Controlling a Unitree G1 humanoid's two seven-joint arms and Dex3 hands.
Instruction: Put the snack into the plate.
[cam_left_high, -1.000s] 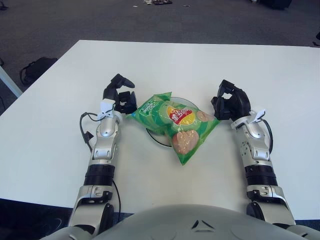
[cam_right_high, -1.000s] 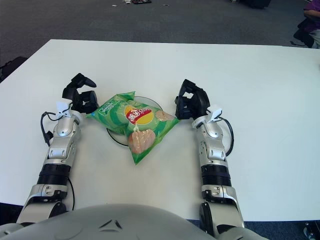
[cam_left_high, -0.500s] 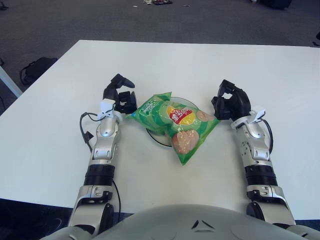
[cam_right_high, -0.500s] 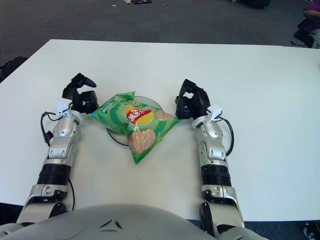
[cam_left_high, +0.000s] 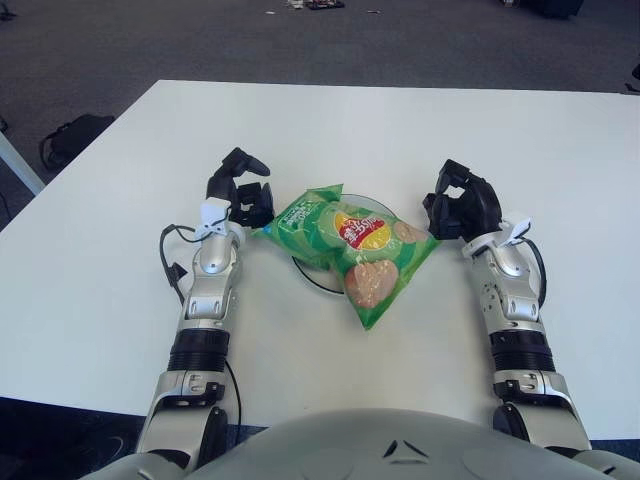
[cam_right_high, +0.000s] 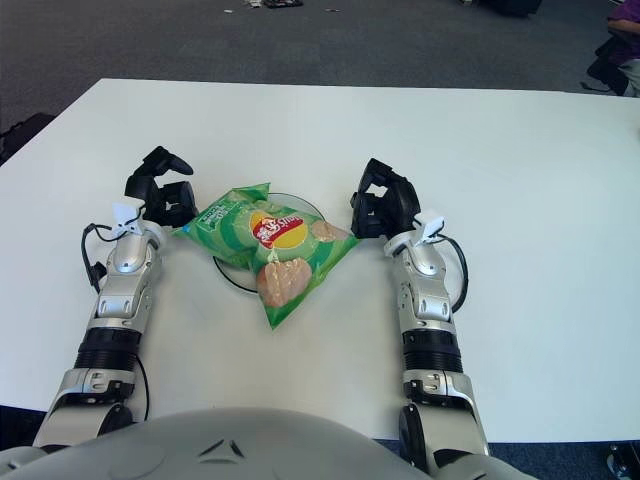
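A green snack bag (cam_left_high: 350, 245) lies across a small round plate (cam_left_high: 309, 279), covering most of it; only the plate's near-left rim and a sliver of its far rim show. My left hand (cam_left_high: 243, 197) stands just left of the bag's left corner, fingers spread and holding nothing, one finger raised. Just off the bag's right corner, my right hand (cam_left_high: 457, 205) has its fingers loosely curved, with nothing in them. Both forearms run back along the white table (cam_left_high: 400, 130) toward me.
The table's left edge slants past a dark bag (cam_left_high: 72, 135) on the grey carpet. Small items lie on the floor at the far top (cam_left_high: 318, 5). My torso fills the bottom of the view.
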